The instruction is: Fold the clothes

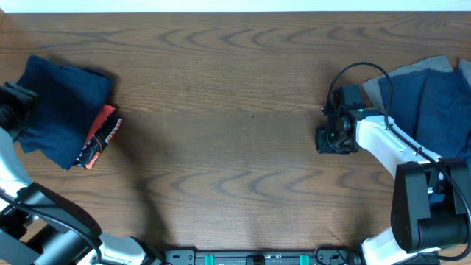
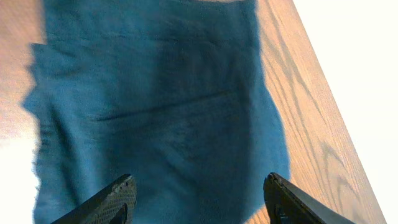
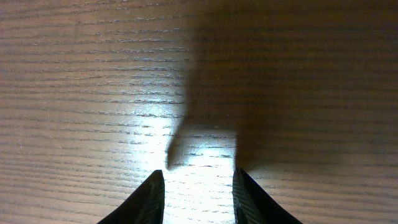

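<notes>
Left gripper (image 2: 199,196) hangs spread above the folded navy stack (image 1: 62,110), far left; right gripper (image 3: 198,186), parted and empty, hovers near the unfolded pile (image 1: 434,103). Pinching carelessly there might drag several garments together.

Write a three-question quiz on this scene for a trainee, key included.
1. True or false: the right gripper is holding a garment.
2. What lies beneath the open left gripper? A) bare wood B) navy cloth C) red cloth
3. Fill in: the red garment peeks from under the folded navy stack near the ___ arm.
Key: 1 false; 2 B; 3 left.
</notes>
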### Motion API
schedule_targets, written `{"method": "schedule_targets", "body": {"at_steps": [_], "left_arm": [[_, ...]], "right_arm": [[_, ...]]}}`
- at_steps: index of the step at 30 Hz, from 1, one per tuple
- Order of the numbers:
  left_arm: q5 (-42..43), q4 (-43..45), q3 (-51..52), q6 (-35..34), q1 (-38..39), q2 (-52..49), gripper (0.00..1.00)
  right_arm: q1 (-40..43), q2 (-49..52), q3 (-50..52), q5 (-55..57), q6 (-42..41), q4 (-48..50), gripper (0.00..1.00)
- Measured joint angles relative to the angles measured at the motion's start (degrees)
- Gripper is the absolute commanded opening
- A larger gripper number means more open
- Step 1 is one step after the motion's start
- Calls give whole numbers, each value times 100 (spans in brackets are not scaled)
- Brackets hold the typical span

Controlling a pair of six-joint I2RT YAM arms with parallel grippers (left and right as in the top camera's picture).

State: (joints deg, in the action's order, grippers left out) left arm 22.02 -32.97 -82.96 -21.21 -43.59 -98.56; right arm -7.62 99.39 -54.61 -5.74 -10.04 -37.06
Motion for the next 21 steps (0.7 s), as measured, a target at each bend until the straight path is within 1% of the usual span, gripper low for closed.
{"method": "schedule_targets", "body": {"at_steps": [5, 10, 13, 15, 21], "left_arm": [[-26, -26, 103, -2, 138, -7, 66], [-306, -114, 479, 0, 127, -245, 66], [-358, -247, 616, -94, 118, -551, 69], [-400, -315, 654, -188, 116, -756, 70], [-358, -358, 660, -341, 98, -844, 80]], "right_arm": [[0, 0, 0, 0, 0, -7, 35], [0, 0, 0, 0, 0, -22, 35], [0, 0, 0, 0, 0, -22, 35], [0, 0, 0, 0, 0, -28, 36], [0, -2, 0, 0, 0, -44, 37]]}}
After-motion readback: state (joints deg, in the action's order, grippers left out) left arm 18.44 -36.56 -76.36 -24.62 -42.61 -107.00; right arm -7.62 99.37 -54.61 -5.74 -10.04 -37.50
